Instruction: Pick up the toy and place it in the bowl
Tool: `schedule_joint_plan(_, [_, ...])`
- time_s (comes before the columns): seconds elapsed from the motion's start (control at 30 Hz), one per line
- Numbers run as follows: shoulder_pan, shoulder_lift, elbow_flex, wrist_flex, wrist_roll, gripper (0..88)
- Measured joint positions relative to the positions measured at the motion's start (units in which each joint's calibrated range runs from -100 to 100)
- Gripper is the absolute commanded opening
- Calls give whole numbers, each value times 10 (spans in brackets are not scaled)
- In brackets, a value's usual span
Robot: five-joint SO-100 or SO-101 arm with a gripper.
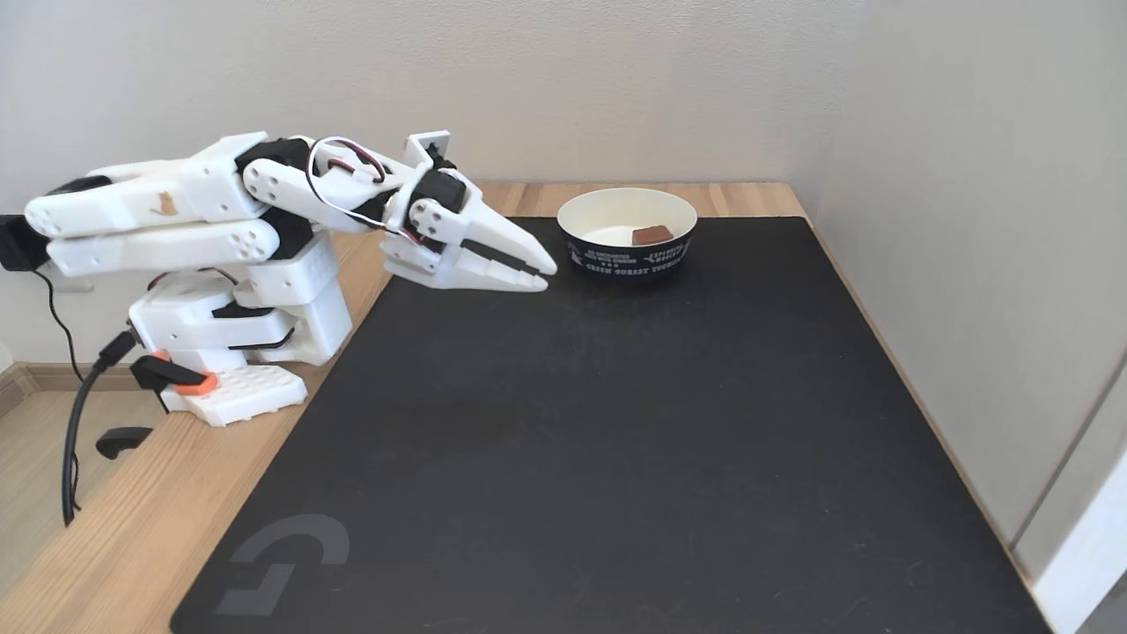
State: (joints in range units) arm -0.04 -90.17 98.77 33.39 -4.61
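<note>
The reddish-brown toy (652, 234) lies inside the bowl (627, 255), a round paper bowl with a cream inside and a navy outside with white lettering, standing at the far edge of the black mat. My white gripper (544, 273) hangs left of the bowl, a short gap away, pointing towards it at about rim height. Its fingers lie nearly together with nothing between them. The arm is folded back over its base at the left.
A large black mat (616, 440) covers most of the wooden table (114, 546). Walls stand close behind and along the right side. The arm's base (238, 352) and cables (75, 423) occupy the left edge.
</note>
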Motion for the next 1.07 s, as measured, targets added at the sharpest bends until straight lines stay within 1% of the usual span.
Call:
schedule_joint_plan(0.07, [8, -72, 0, 72, 0, 35])
schedule_joint_plan(0.4, [4, -85, 0, 186, 0, 29])
schedule_joint_plan(0.83, [4, -85, 0, 193, 2, 28])
schedule_joint_plan(1.0, [4, -85, 0, 193, 39, 28])
schedule_joint_plan(1.07, [4, -85, 0, 193, 44, 28])
